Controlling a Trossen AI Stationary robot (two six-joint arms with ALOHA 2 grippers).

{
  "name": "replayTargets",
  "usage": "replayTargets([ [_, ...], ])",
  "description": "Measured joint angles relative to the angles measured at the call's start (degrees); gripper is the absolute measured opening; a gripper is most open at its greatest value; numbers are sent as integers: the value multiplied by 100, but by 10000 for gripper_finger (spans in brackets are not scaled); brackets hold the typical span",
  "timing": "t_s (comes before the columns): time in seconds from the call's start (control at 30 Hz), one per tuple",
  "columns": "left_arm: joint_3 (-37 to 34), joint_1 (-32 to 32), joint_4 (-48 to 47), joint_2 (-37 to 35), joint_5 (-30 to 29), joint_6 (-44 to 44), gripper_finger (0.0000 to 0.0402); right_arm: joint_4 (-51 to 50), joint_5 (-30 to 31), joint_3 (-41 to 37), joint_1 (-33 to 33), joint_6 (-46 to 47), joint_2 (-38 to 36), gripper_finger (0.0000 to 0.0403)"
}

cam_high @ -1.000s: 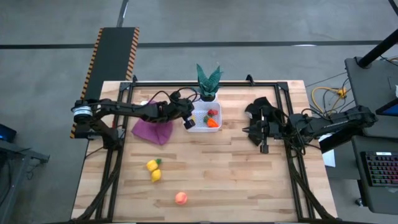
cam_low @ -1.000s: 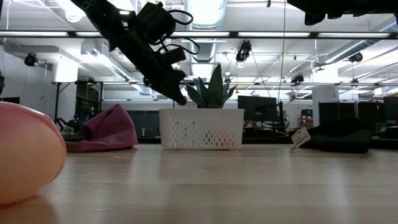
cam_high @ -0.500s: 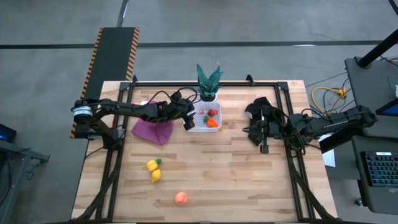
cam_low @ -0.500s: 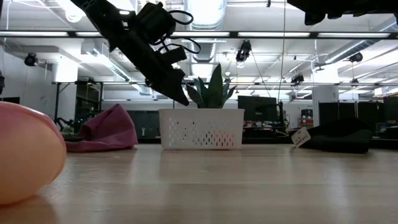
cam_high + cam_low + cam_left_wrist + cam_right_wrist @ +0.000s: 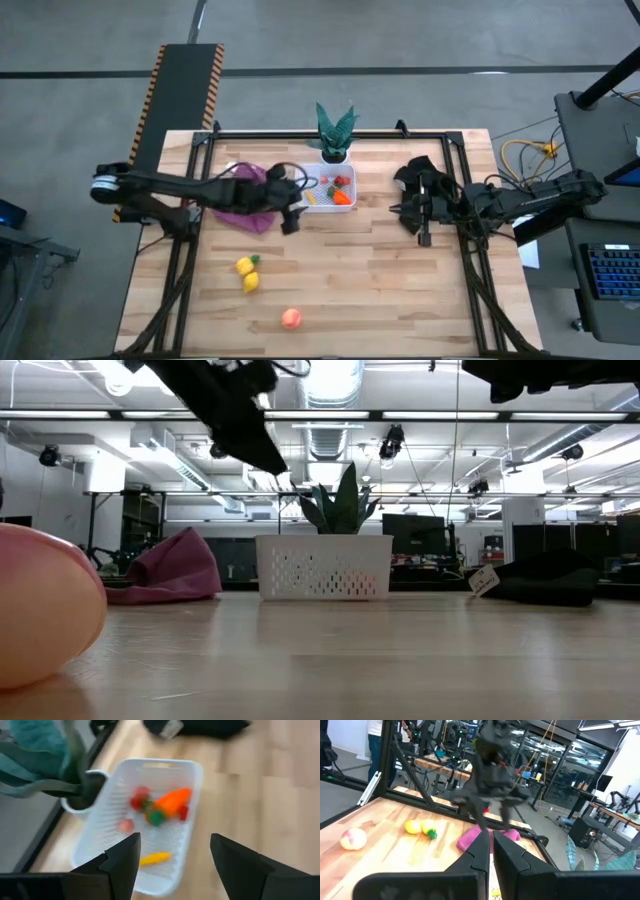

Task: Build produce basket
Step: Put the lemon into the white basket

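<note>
The basket (image 5: 327, 190) sits just beside the potted plant (image 5: 334, 132). In the high view the left gripper (image 5: 291, 219) hovers beside the basket, over bare table; the right gripper (image 5: 424, 236) waits well apart. The left wrist view shows its fingers (image 5: 120, 862) released, empty, with carrot (image 5: 172, 802), berries (image 5: 139, 801) and a slim yellow item (image 5: 154, 858) inside. The right wrist view shows its fingers (image 5: 479, 851) clenched together.

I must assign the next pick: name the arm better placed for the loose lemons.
Left, probably. Its gripper, jaws open, hangs nearer the lemons; the right gripper waits across the table.
</note>
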Motion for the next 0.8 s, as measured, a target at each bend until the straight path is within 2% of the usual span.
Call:
replayTargets([
  [0.17,-1,-615,-1177,-428,-14,-1162,226,9,94,0,-1,-18,2,13],
  [0.37,-12,-1200,-2898,-667,10,-3160,226,13,94,0,0,-57,2,13],
  [0.47,-32,-1378,-3447,-726,130,-4095,226,13,92,0,0,-57,2,13],
  [0.53,-58,-1465,-3603,-763,298,-4339,226,22,94,0,0,-57,2,13],
  [0.8,-15,-1778,-3491,-629,675,-4339,226,22,92,1,0,-53,2,13],
])
